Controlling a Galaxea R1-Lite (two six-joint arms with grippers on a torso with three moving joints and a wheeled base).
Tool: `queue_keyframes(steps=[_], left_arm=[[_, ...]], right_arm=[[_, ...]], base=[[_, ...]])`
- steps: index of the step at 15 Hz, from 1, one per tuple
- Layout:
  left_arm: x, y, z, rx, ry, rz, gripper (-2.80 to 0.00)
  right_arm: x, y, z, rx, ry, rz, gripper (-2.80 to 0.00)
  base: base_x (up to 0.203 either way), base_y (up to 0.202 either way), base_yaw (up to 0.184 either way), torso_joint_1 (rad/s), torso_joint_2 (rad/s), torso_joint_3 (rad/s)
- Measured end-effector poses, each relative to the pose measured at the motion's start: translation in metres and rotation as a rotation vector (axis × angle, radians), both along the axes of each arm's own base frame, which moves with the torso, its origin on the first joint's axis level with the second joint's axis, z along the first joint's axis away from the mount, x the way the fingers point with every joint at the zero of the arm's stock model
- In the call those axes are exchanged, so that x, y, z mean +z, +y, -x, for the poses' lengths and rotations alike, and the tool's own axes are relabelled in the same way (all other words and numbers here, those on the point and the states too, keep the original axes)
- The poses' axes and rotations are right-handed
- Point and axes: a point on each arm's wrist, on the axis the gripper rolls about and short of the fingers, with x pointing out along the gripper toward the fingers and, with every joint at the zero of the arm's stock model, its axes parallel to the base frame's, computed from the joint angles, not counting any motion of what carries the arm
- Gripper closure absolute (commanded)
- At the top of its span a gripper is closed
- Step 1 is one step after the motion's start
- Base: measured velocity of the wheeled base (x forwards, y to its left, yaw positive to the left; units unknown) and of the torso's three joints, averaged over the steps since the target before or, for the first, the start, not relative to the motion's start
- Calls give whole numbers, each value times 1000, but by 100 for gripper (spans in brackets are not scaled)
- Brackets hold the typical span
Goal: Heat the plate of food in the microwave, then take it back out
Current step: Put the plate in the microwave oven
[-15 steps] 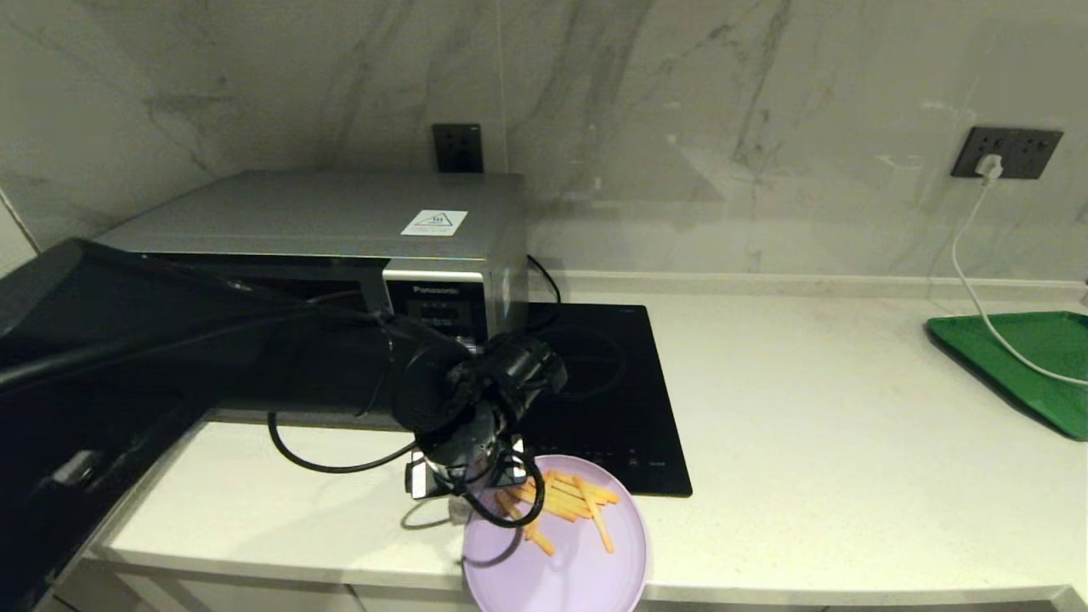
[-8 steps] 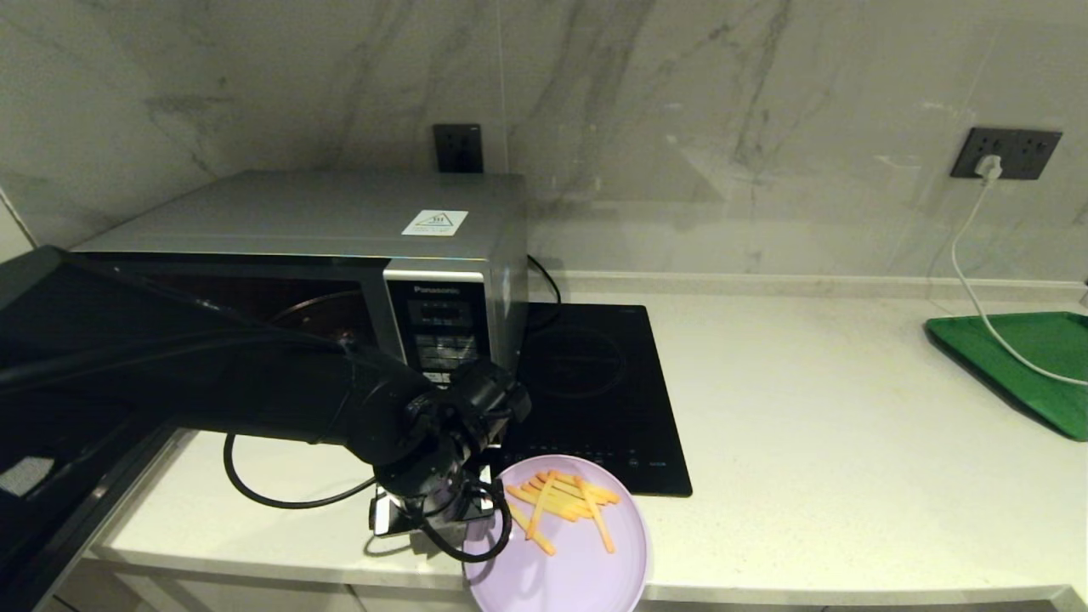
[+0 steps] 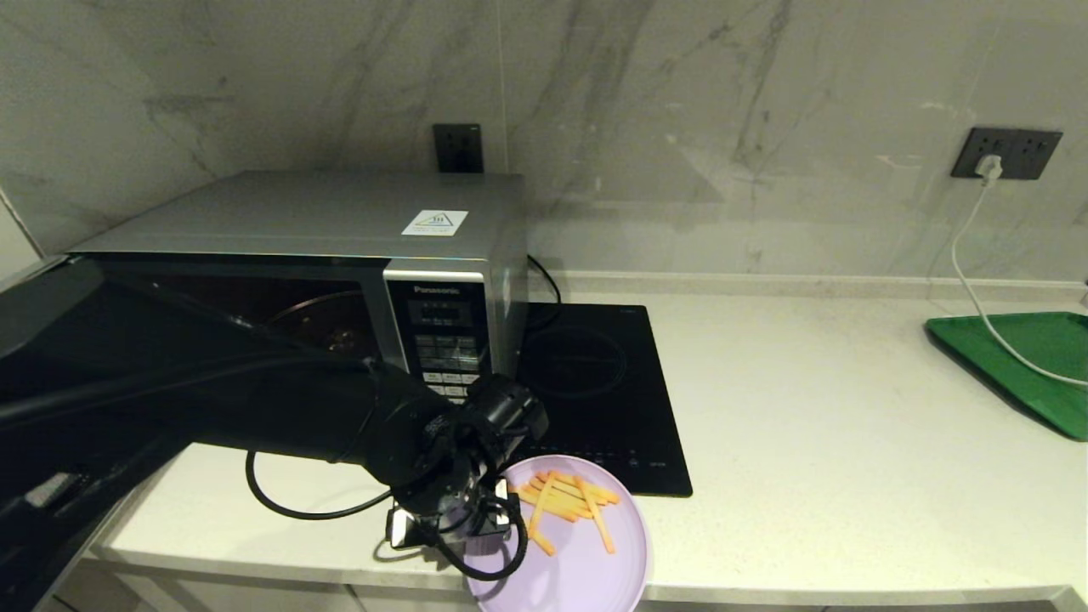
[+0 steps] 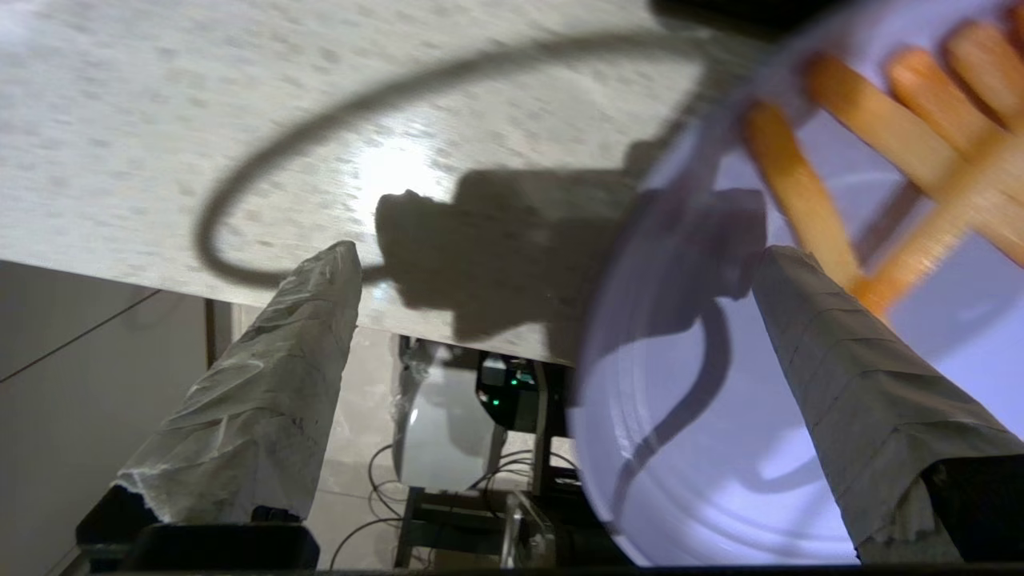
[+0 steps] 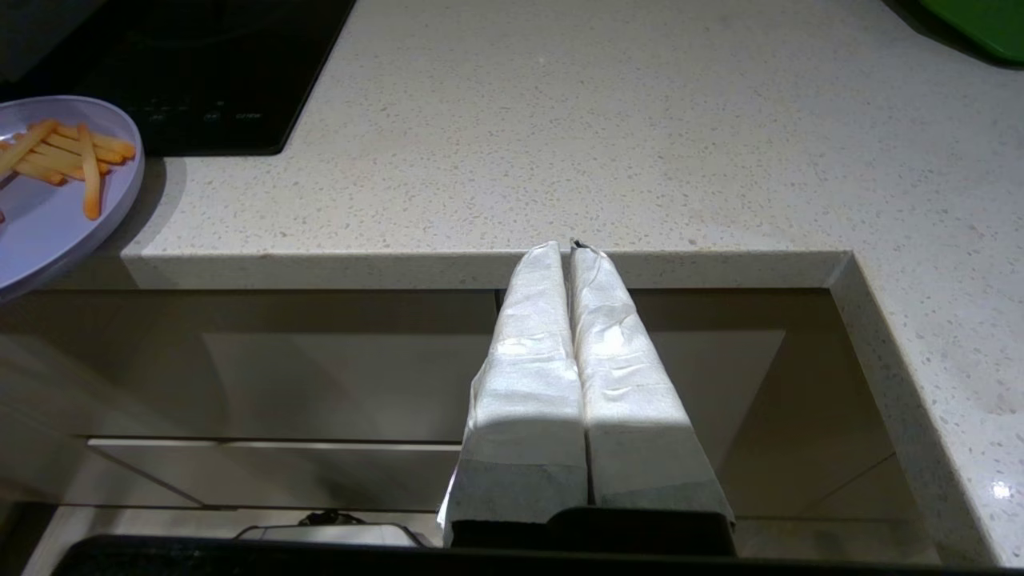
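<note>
The lilac plate of food (image 3: 578,565) lies at the counter's front edge, partly overhanging it, with fries (image 3: 565,501) on its far half. My left gripper (image 3: 450,529) hangs at the plate's left rim, open. In the left wrist view the gripper (image 4: 560,252) straddles that rim: one finger (image 4: 864,400) is over the plate (image 4: 760,448), the other (image 4: 264,384) over the counter edge. The microwave (image 3: 340,212) stands behind, its dark door (image 3: 51,340) swung open to the left. My right gripper (image 5: 570,244) is shut and empty below the counter's front edge.
A black induction hob (image 3: 595,382) lies right of the microwave, just behind the plate. A green tray (image 3: 1028,357) sits at the far right with a white cable (image 3: 969,280) running over it from a wall socket. The left arm's cable loops over the counter.
My left arm has dropped from above the plate's back-left rim to counter height at its left rim, uncovering the microwave's keypad. The plate has stayed put.
</note>
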Motion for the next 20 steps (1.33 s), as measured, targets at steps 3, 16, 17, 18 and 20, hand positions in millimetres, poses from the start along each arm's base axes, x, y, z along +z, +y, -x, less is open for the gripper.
queue_keyframes(steps=[3, 16, 17, 18, 20], left_arm=[[-2, -11, 4, -35, -6, 31, -280], [17, 12, 9, -35, 60, 234, -280], [14, 18, 9, -29, 59, 245, -280], [11, 23, 8, -24, 59, 246, -280], [4, 31, 8, -32, 51, 236, -280]], right_arm=[[0, 0, 0, 0, 0, 0, 0], [0, 0, 0, 1, 0, 0, 0], [0, 0, 0, 0, 0, 0, 0], [0, 0, 0, 0, 0, 0, 0], [0, 0, 0, 0, 0, 0, 0]], base=[[0, 0, 0, 0, 0, 0], [0, 0, 0, 0, 0, 0], [0, 0, 0, 0, 0, 0], [0, 0, 0, 0, 0, 0], [0, 0, 0, 0, 0, 0]])
